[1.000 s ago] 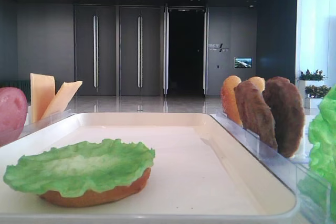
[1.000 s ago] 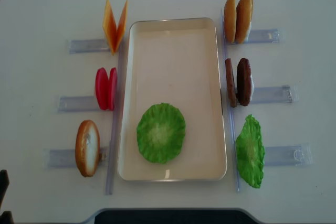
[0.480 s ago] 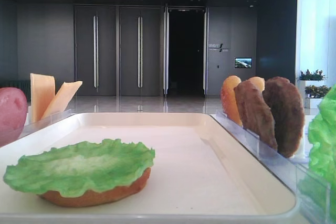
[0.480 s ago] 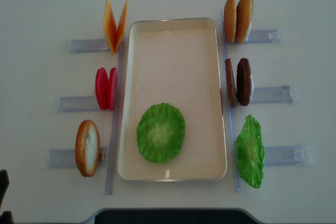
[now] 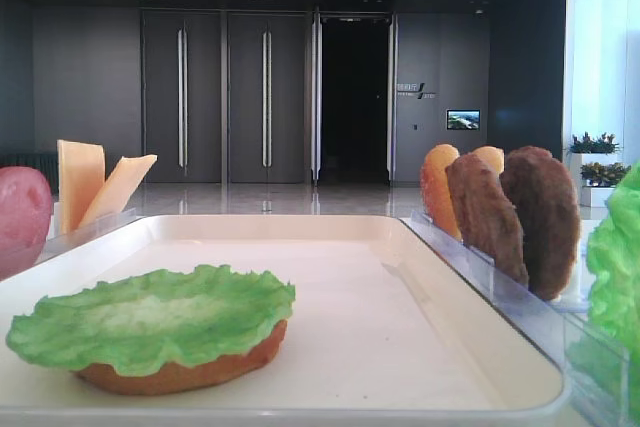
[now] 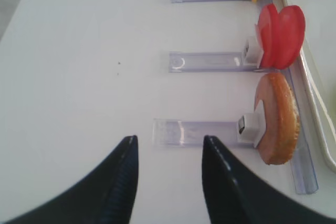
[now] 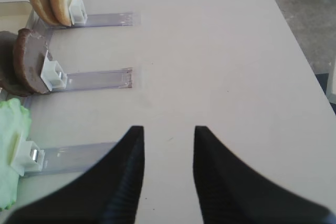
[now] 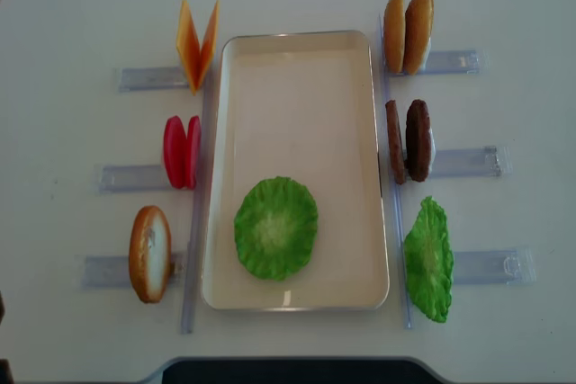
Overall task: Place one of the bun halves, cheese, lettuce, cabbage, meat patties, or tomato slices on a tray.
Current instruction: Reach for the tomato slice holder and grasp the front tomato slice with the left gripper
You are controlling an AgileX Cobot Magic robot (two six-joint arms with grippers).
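The cream tray (image 8: 297, 60) lies in the middle of the table. On its near end a lettuce (image 8: 276, 227) leaf covers a bun half (image 5: 180, 372). Left of the tray stand cheese (image 8: 197, 42), tomato slices (image 8: 181, 151) and a bun half (image 8: 149, 253) in racks. On the right are two bun halves (image 8: 408, 31), meat patties (image 8: 408, 140) and another lettuce leaf (image 8: 428, 259). Cabbage is out of view. My left gripper (image 6: 169, 145) hangs open and empty over bare table, left of the rack's bun half (image 6: 277, 118). My right gripper (image 7: 168, 132) is open and empty, right of the racks.
Clear plastic racks (image 8: 135, 78) stick out sideways from both long sides of the tray, with a clear strip (image 8: 191, 258) along each side. In the right wrist view the table's right edge (image 7: 294, 40) runs close by, with floor beyond.
The dark tip of my left arm at the bottom-left corner of the overhead view has slid almost out of frame. The food and the tray have not moved.
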